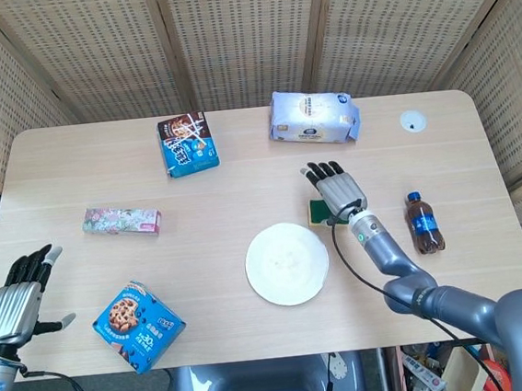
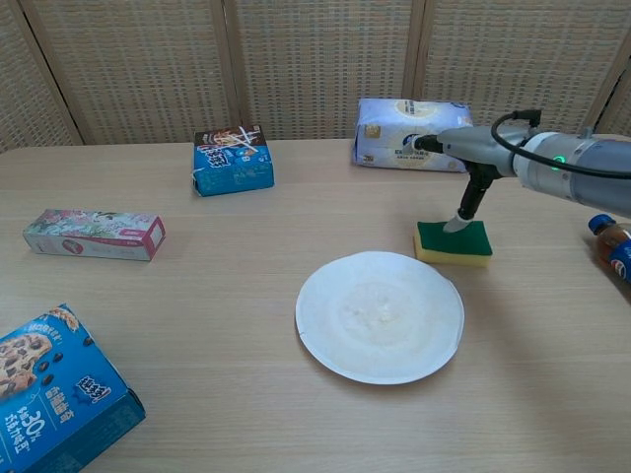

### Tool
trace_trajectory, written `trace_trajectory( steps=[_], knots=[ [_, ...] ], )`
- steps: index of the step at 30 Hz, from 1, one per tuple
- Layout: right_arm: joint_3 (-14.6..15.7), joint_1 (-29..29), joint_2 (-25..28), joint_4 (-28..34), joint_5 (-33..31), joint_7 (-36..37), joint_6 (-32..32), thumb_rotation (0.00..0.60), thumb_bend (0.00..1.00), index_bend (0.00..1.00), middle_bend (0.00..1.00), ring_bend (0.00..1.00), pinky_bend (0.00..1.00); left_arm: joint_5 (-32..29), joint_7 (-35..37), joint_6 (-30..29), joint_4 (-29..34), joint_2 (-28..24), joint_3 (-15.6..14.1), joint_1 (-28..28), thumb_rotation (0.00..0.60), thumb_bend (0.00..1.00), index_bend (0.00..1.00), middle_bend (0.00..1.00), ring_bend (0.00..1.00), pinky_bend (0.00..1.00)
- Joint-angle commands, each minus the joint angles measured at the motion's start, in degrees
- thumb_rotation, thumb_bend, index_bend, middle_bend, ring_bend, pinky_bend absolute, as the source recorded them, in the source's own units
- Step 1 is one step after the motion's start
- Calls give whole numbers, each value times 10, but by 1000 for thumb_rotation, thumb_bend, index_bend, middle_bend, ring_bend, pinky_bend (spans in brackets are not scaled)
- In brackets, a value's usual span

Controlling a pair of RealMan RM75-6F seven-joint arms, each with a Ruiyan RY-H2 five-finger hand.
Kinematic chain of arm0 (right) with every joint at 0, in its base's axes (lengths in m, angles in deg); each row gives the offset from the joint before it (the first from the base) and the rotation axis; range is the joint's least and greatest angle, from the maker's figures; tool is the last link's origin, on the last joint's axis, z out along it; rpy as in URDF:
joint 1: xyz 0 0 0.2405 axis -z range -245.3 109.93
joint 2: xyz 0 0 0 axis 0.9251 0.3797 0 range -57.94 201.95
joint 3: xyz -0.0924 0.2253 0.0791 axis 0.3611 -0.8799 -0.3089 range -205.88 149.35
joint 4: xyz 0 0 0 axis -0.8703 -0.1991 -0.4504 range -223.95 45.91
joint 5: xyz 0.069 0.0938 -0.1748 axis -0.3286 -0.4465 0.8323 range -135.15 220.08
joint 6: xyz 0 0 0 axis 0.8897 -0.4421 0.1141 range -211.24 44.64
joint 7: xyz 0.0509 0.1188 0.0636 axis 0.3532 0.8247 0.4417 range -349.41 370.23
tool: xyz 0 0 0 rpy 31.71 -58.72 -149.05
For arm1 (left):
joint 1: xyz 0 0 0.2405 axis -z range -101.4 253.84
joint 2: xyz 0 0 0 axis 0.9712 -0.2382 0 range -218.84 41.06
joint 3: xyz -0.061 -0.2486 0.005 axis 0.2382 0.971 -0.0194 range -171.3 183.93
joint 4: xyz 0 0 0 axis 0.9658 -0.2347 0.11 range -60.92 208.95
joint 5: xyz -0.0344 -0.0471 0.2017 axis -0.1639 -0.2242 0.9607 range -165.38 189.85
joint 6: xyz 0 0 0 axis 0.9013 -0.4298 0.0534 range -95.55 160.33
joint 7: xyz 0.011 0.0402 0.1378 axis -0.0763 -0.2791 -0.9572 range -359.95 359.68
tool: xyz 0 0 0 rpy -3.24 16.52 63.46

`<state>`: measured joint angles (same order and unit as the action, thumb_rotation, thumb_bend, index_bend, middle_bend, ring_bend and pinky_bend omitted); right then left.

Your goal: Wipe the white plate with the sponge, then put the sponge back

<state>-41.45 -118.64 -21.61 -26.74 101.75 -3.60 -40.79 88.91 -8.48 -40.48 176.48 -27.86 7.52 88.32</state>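
The white plate (image 1: 287, 263) (image 2: 381, 315) lies flat near the table's front middle. The yellow-and-green sponge (image 1: 317, 211) (image 2: 454, 242) lies green side up on the table just beyond the plate's right rim. My right hand (image 1: 338, 188) (image 2: 471, 150) hovers over the sponge with its fingers stretched out flat and apart. One digit points down and its tip meets the sponge's top. My left hand (image 1: 16, 298) hangs with its fingers spread off the table's front left corner, holding nothing; only the head view shows it.
A cola bottle (image 1: 423, 222) (image 2: 613, 246) lies right of the sponge. A tissue pack (image 1: 314, 116) (image 2: 409, 120) and a blue box (image 1: 187, 143) (image 2: 233, 160) sit at the back. A floral box (image 1: 122, 221) (image 2: 94, 235) and a cookie box (image 1: 138, 325) (image 2: 54, 394) lie to the left.
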Motion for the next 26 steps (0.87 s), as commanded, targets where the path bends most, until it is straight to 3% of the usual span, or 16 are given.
trace_trajectory(
  steps=[1, 6, 12, 19, 26],
  knots=[
    [16, 65, 92, 140, 70, 30, 100, 600, 0, 16, 0, 0, 0, 6, -1, -9, -2, 2, -1, -4, 600, 0, 0, 0, 0, 0],
    [60, 141, 159, 223, 152, 51, 214, 600, 0, 16, 0, 0, 0, 14, 1, -26, -9, 7, 2, -9, 600, 0, 0, 0, 0, 0],
    [132, 266, 215, 273, 253, 68, 393, 600, 0, 16, 0, 0, 0, 37, 6, -52, -18, 15, -4, -22, 600, 0, 0, 0, 0, 0],
    [172, 362, 228, 302, 297, 56, 503, 600, 0, 16, 0, 0, 0, 64, 11, -85, -27, 21, -13, -41, 600, 0, 0, 0, 0, 0],
    [180, 411, 227, 309, 326, 31, 560, 600, 0, 16, 0, 0, 0, 77, 14, -96, -38, 27, -17, -49, 600, 0, 0, 0, 0, 0]
  ],
)
